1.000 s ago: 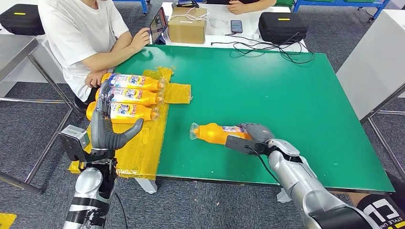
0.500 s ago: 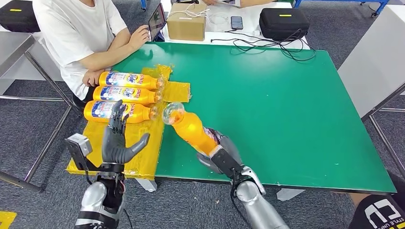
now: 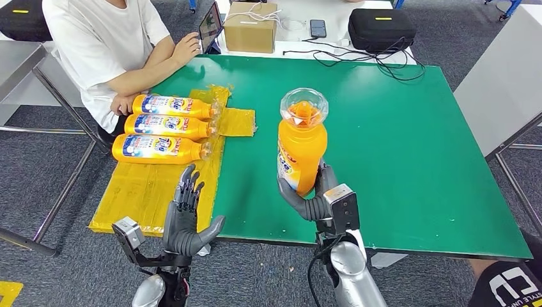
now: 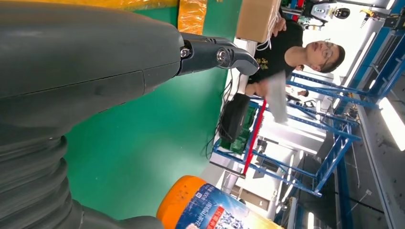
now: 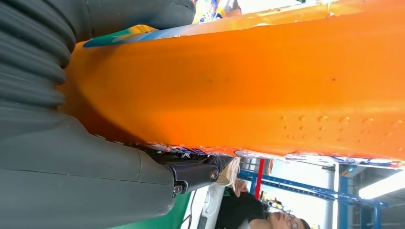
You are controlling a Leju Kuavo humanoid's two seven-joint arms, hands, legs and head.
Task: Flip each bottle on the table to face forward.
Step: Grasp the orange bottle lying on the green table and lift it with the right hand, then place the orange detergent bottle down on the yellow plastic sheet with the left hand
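**Bottle held upright over the near edge, label side still to be turned**

Over the near edge of the green table, the right hand grasps the orange bottle round its lower body, fingers wrapped on it. The bottle's long axis stands close to vertical, clear cap uppermost and base down in the hand, lifted off the table. A strip of its label shows on the left side; most of what faces the head camera is plain orange, so I judge the flip is not finished.

To the left, the left hand is released, fingers spread and holding nothing, palm turned towards the held bottle. It sits just off the near edge of the yellow sheet and is near the bottle but apart from it.

Three more bottles lie side by side on the far part of the yellow sheet, long axes running left to right, labels up, caps pointing right. They are well apart from the held bottle.

A person in a white shirt sits at the far left corner, forearm close to those bottles. A cardboard box and a black case stand beyond the far edge, out of the way.
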